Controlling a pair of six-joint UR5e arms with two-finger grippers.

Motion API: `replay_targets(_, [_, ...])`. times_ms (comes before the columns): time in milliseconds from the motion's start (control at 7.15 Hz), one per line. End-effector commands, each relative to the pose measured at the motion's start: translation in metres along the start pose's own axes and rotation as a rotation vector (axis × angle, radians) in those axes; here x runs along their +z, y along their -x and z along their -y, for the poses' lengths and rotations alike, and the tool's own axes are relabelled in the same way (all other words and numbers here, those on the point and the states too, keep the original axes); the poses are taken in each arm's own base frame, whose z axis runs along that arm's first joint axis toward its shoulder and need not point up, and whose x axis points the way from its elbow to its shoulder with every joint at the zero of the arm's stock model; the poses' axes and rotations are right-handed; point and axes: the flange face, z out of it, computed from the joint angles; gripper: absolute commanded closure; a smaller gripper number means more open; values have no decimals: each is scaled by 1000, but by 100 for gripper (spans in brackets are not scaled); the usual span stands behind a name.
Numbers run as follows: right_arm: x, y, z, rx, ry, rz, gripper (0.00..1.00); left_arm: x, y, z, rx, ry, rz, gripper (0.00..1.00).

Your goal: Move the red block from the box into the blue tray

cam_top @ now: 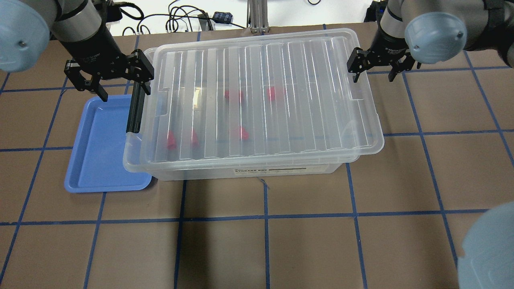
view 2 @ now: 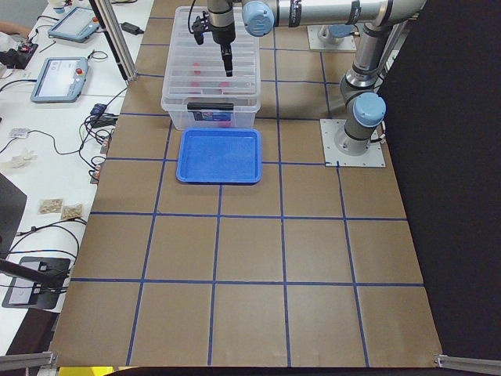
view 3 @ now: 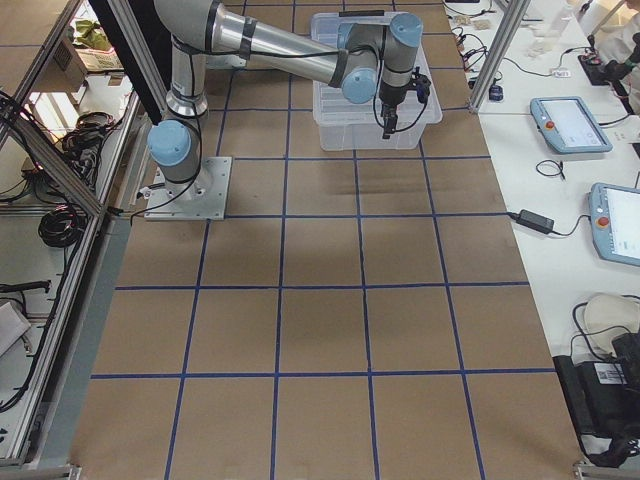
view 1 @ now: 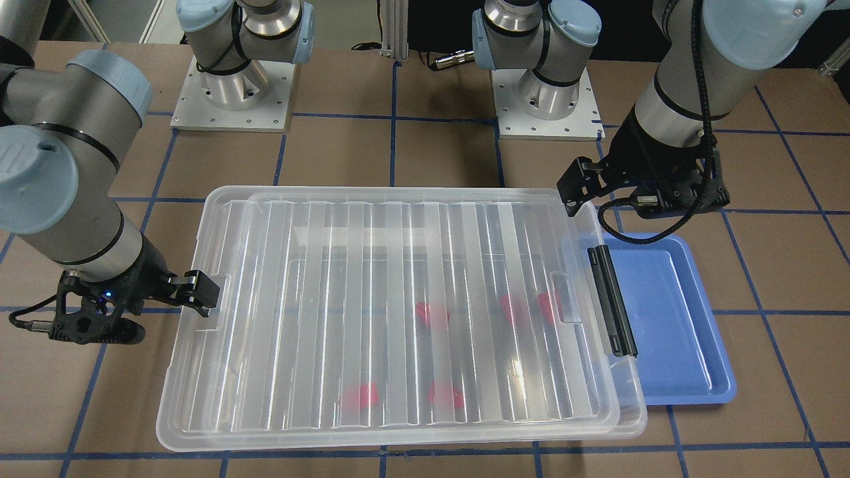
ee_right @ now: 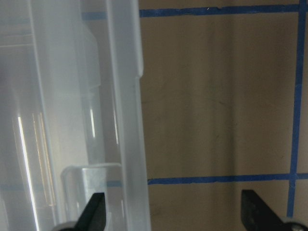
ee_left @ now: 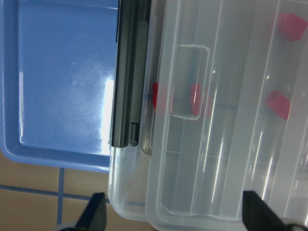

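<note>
- Left fingers (cam_top: 143,72) and right fingers (cam_top: 355,66) are spread and empty at the box (cam_top: 281,170) ends.
- 5 red blocks (cam_top: 233,95) lie inside, under the lid (cam_top: 305,72).
- Best to pinch both lid ends evenly and lift level.

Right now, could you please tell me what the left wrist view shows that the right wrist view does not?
Only the left wrist view shows the blue tray, the black latch bar and red blocks under the lid. Only the right wrist view shows the box's latchless end. Both show the lid, the taped table and an open gripper: the left gripper and the right gripper.
</note>
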Motion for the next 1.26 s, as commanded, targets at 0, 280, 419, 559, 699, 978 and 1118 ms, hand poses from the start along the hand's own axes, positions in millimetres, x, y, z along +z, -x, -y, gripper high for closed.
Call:
replay_targets(0, [3, -30, 5, -5, 0, -4, 1, 0, 0, 2, 1, -10, -1, 0])
replay_targets(280, [2, -70, 8, 6, -5, -9, 0, -2, 0, 1, 1, -17, 0, 0])
replay_targets(419, [2, -88, 8, -7, -6, -10, 0, -4, -2, 0, 3, -22, -13, 0])
replay_targets(559, [2, -110, 8, -9, -6, -7, 2, -4, -4, 1, 4, -25, -14, 0])
replay_targets(699, [1, -127, 8, -20, -13, -6, 4, -8, -2, -1, 4, -34, -1, 0])
replay_targets(978, [0, -149, 7, -3, -20, -14, 4, -8, 1, 1, -5, -34, -14, 0])
replay_targets(1118, [0, -162, 6, 2, -22, -13, 4, 6, 1, 12, -2, -18, -11, 0])
